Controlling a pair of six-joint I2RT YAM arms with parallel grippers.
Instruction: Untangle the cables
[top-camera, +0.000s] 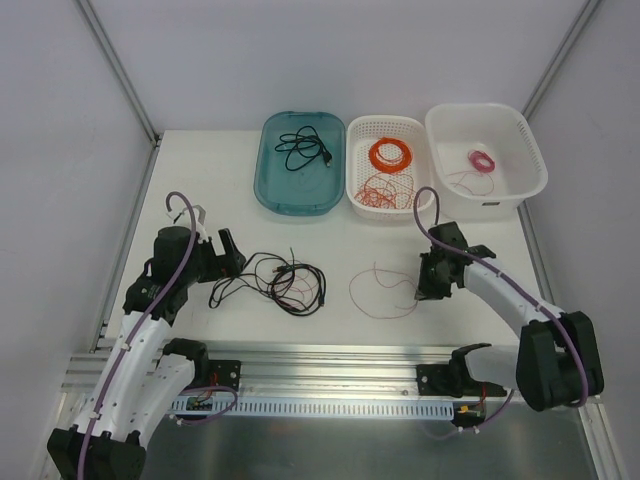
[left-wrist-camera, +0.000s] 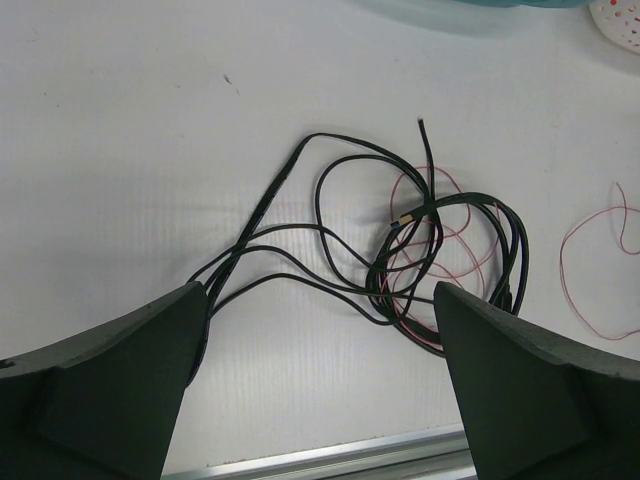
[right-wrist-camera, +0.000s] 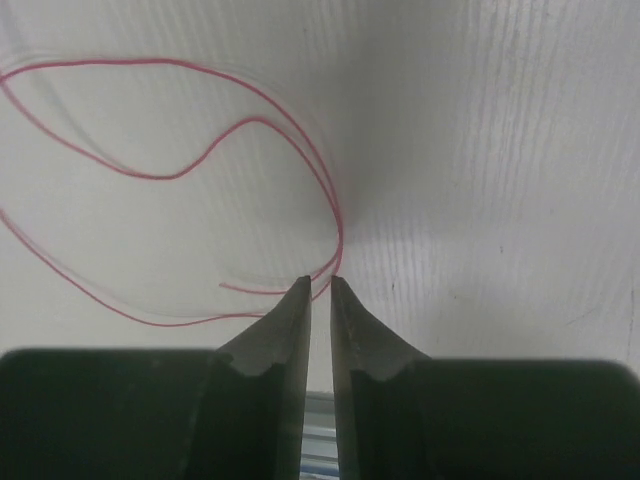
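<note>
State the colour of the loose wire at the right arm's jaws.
Pinkish-red wire, clearest in the right wrist view.

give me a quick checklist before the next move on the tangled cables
1. Left gripper open: ok, jaws wide.
2. Black cord in front of its jaws: ok, in the left wrist view.
3. Black cord free of the thin pink strand: not ok, the two interweave.
4. Right gripper clear of the loose pinkish-red wire: cannot tell; jaws almost shut, wire right at their tips.
5. Loose pinkish-red wire apart from the black cord: ok, bare table between them in the top view.
</note>
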